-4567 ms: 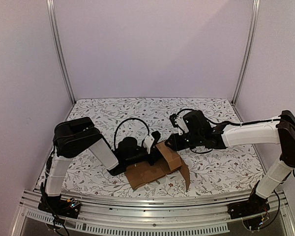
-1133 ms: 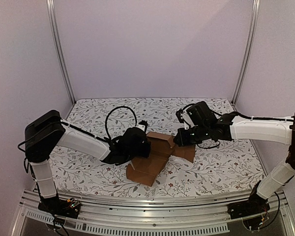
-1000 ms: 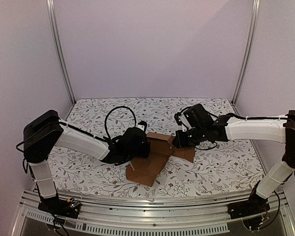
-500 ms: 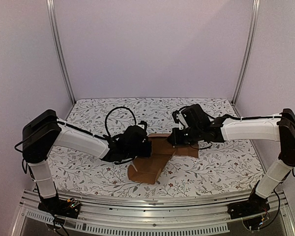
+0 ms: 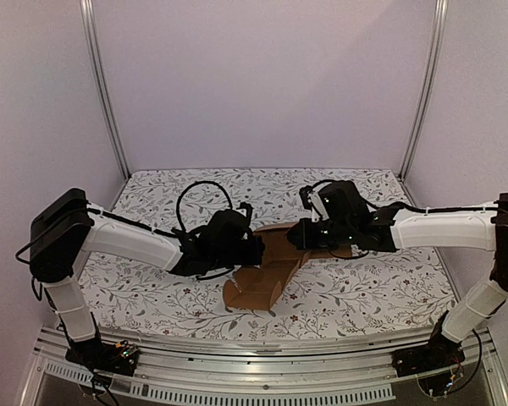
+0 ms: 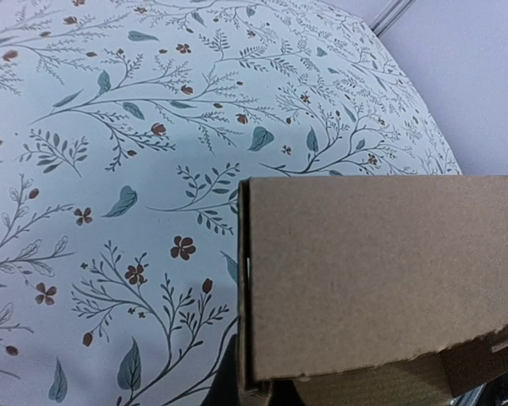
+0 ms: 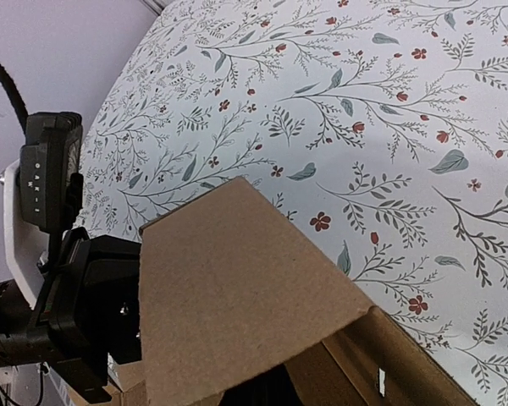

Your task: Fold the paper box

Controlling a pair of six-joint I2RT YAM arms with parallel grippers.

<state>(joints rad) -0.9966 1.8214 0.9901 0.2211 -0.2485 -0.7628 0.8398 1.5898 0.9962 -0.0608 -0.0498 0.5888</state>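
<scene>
The paper box (image 5: 267,275) is a brown cardboard piece, partly folded, lying mid-table between my two arms. My left gripper (image 5: 252,247) is at its left side, shut on a panel. That panel (image 6: 381,279) fills the lower right of the left wrist view and hides the fingers. My right gripper (image 5: 296,237) meets the box from the right, shut on a raised flap. In the right wrist view the flap (image 7: 229,304) bends like a tent over the jaws and hides the fingers. The two grippers stand close together over the box.
The box rests on a floral cloth (image 5: 381,292) covering the table. White walls and metal corner posts (image 5: 102,85) enclose the back and sides. The left gripper's black body (image 7: 85,321) shows at the left of the right wrist view, close to the flap.
My right gripper has risen a little, lifting the right flap off the cloth. The box has folded up more and shifted slightly back. The left gripper rose, shifted and turned a lot.
</scene>
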